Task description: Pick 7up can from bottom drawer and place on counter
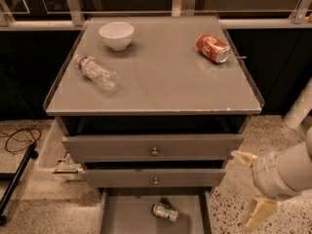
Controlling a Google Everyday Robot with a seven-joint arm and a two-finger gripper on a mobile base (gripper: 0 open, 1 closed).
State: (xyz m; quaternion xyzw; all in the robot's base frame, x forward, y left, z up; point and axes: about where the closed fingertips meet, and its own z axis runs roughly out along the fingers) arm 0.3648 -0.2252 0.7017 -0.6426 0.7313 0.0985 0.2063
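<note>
The 7up can (165, 211) lies on its side on the grey floor of the open bottom drawer (126, 217), near the middle. The counter (165, 82) is the glossy grey top of the cabinet above. My gripper (250, 185) hangs to the right of the cabinet, level with the middle and bottom drawers. It is open and empty, with one cream finger (243, 156) above and one (257, 213) below. It is right of the can and does not touch it.
On the counter are a white bowl (116, 35) at back left, a clear plastic bottle (96, 72) on its side at left, and a red-orange soda can (212, 48) at back right. The two upper drawers (154, 145) stick out slightly. A black cable (14, 139) lies on the floor at left.
</note>
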